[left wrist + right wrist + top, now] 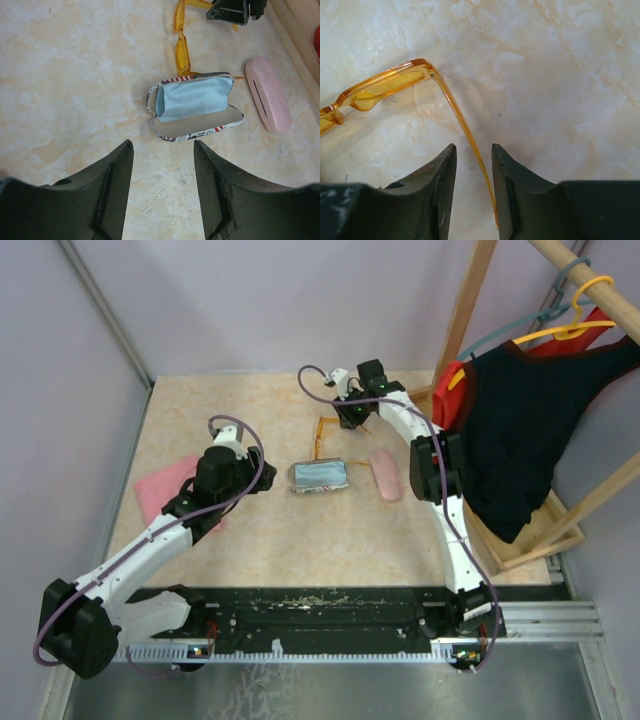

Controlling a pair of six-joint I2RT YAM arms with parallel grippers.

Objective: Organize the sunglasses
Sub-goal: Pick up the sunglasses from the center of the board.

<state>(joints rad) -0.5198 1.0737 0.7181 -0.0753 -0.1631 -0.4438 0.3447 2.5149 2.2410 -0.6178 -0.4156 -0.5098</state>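
The orange-framed sunglasses (322, 435) lie unfolded on the table at the back centre; they also show in the left wrist view (182, 50) and the right wrist view (385, 87). My right gripper (350, 423) (472, 150) is low over them. Its jaws stand narrowly apart with one thin orange arm (470, 145) running between them, against the right finger. My left gripper (260, 478) (162, 147) is open and empty, just left of the open black-and-white printed case (318, 477) (197, 122). The black-framed sunglasses are out of view.
The printed case holds a light blue cloth (192, 97). A closed pink oblong case (384, 473) (267, 94) lies right of it. A pink cloth (160, 488) lies at the left. A wooden rack with a black garment (520, 430) stands at the right edge.
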